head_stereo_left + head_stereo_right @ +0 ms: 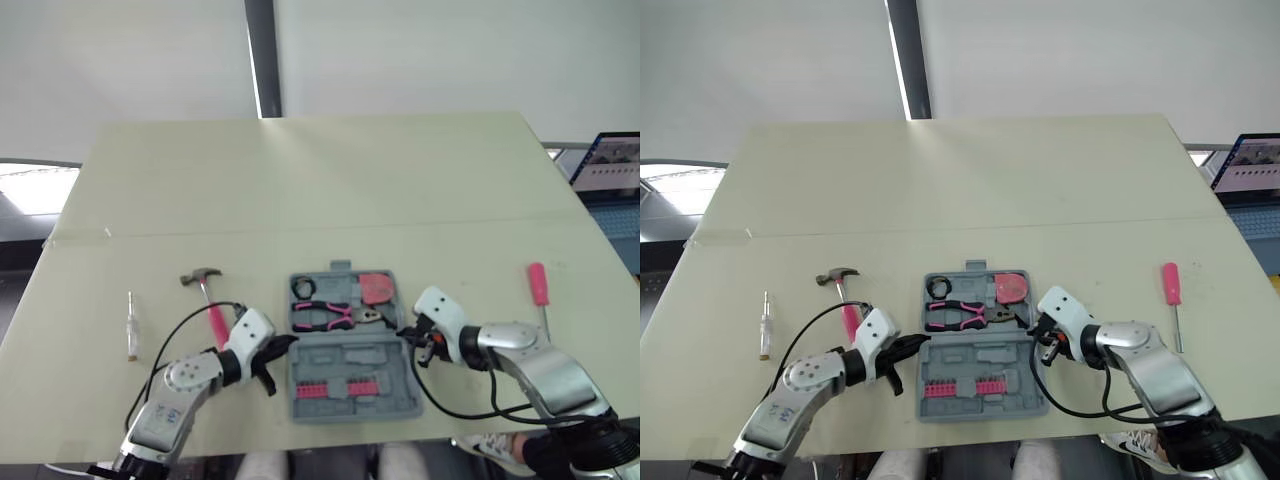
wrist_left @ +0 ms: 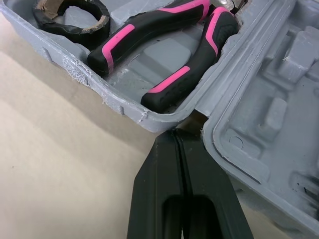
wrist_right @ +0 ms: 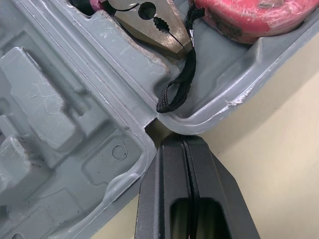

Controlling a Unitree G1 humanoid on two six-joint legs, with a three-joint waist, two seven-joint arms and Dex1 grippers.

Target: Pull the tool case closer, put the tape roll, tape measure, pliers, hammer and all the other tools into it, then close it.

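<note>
The grey tool case [image 1: 352, 400] lies open near the table's front edge. Its far half holds the black tape roll [image 1: 303, 288], the pink-and-black pliers [image 1: 325, 316] and the pink tape measure [image 1: 376, 288]. The near half carries a row of pink bits [image 1: 340, 388]. My left gripper [image 1: 285, 343] is shut, its tip touching the case's left hinge notch [image 2: 197, 119]. My right gripper [image 1: 405, 332] is shut too, pressed at the right hinge notch [image 3: 154, 127]. A pink-handled hammer [image 1: 208, 295] lies left of the case. A pink screwdriver [image 1: 540, 290] lies at the right.
A small clear-handled screwdriver [image 1: 130, 325] lies far left on the table. A laptop [image 1: 615, 170] stands beyond the table's right edge. The tape measure's black strap [image 3: 177, 84] hangs loose inside the case. The far half of the table offers free room.
</note>
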